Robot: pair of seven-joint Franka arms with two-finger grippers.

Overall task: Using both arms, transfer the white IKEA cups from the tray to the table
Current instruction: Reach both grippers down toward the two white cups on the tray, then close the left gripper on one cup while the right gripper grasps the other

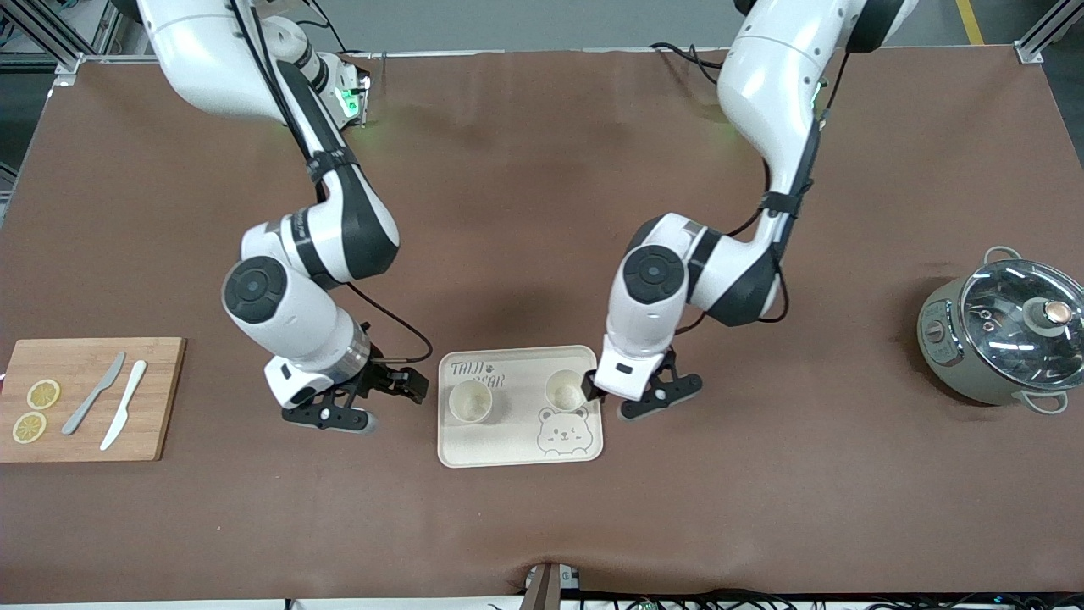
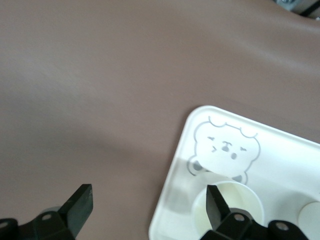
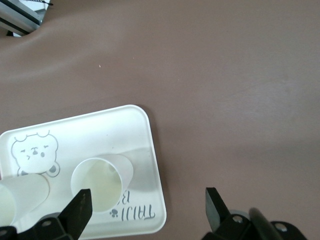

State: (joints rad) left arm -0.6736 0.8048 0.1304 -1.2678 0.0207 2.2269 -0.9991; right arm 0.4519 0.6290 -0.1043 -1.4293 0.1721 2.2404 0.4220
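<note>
Cups: two white IKEA cups, both upright on the tray; cup by the lettering [image 1: 471, 401] toward the right arm's end, cup above the bear face [image 1: 563, 390] toward the left arm's end; neither lifted, neither gripped.
Tray: cream tray [image 1: 517, 453] on the table [image 1: 542, 212], near the front camera; lettering at its 11 o'clock corner, bear at 5 o'clock.
Left gripper: left gripper [image 2: 150, 202] well above the table at the tray's 3 o'clock edge; jaws spread wide, one finger [image 2: 216, 202] over the bear-side cup's rim, the other over bare table; nothing held.
Right gripper: right gripper [image 3: 147, 205] at the tray's 9 o'clock edge; jaws wide apart, straddling the tray's rim with the lettering-side cup just inside one finger; nothing held.
Surroundings: cutting board [image 1: 89, 398] with knives and lemon slices well off at 9 o'clock; lidded pot [image 1: 1003, 339] well off at 3 o'clock.
Progress: nothing moved yet, by the look of it; both approaches nearly lined up; left to do: close on each cup, lift, set down on the table.
</note>
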